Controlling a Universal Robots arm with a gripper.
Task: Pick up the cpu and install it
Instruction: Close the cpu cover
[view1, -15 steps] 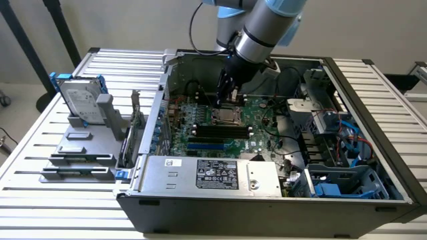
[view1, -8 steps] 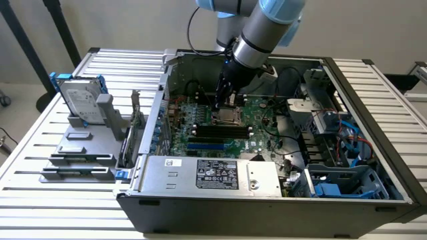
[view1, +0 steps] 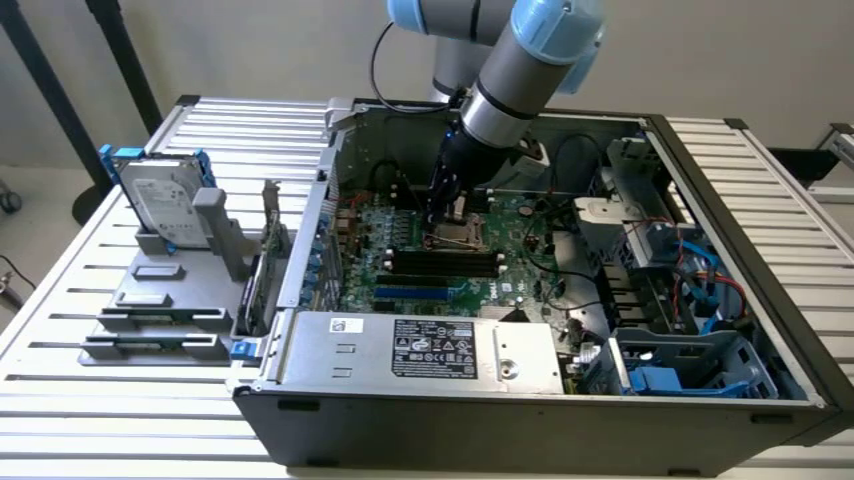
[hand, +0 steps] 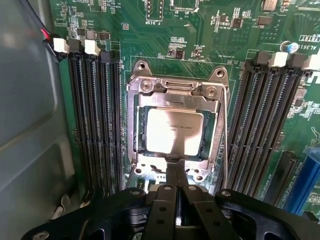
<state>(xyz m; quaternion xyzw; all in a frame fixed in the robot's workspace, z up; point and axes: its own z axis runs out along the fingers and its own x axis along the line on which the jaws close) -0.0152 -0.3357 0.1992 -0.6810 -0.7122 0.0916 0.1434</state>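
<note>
My jaws are closed, the two black fingertips (hand: 170, 175) pressed together with nothing between them. They hang just at the edge of the socket (hand: 132, 125), low over the board.

The cpu (hand: 174, 132) is not in my grip. It lies flat in the socket with its dull silver top facing up, and the socket's metal frame runs round all four of its sides. My fingertips are just beside it; I cannot tell whether they touch the frame.

Rows of black memory slots (hand: 95, 115) run along one side of the socket, and a second bank (hand: 260, 120) runs along the other side. All of this sits on the green motherboard (hand: 200, 45).

In the exterior view my arm (view1: 514, 95) comes down from the far side into the open computer case (view1: 534, 430), and my jaws sit over the middle of the board. The cpu itself shows just to the right of them there.

Along the near wall of the case lies the power supply (view1: 427, 350) — a silver box with a black label on top. Blue plastic drive cages (view1: 667, 380) sit in the case's near corner at the exterior view's right.

Outside the case, at the exterior view's left, a hard drive (view1: 163, 200) with blue brackets stands upright on a grey stand (view1: 160, 300) — well apart from me. Case and stand both rest on the white slatted table (view1: 80, 400).
</note>
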